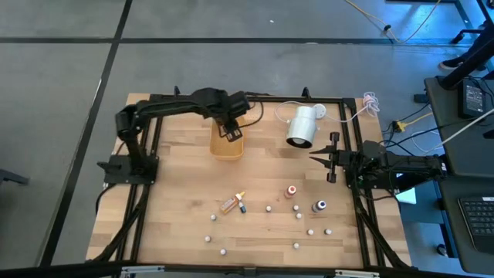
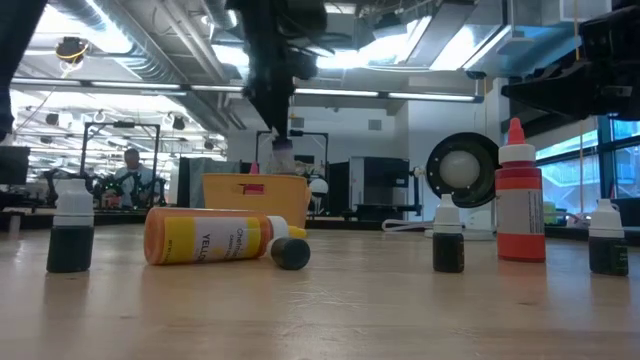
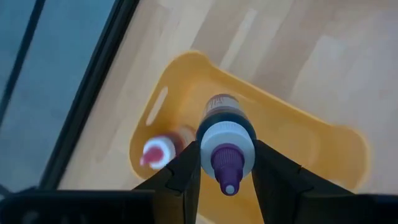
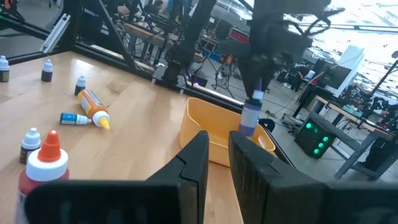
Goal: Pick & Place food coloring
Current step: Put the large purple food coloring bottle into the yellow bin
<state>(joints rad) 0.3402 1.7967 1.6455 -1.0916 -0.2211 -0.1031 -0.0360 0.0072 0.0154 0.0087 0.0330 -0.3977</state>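
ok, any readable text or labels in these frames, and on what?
"YELLOW": reads along the label of the orange bottle lying on its side on the table.
A second line on that label is too blurred to read.
Small red label on the yellow bin: too small to read.
Nothing else is legible.

Orange-yellow bottle point(image 2: 215, 237) lying on side on table, low view: label word reads "YELLOW", letters running sideways; smaller print beside it too blurred, possibly brand line. Yellow bin point(image 2: 256, 198) behind: small red sticker on front wall, text unreadable. No other legible text.
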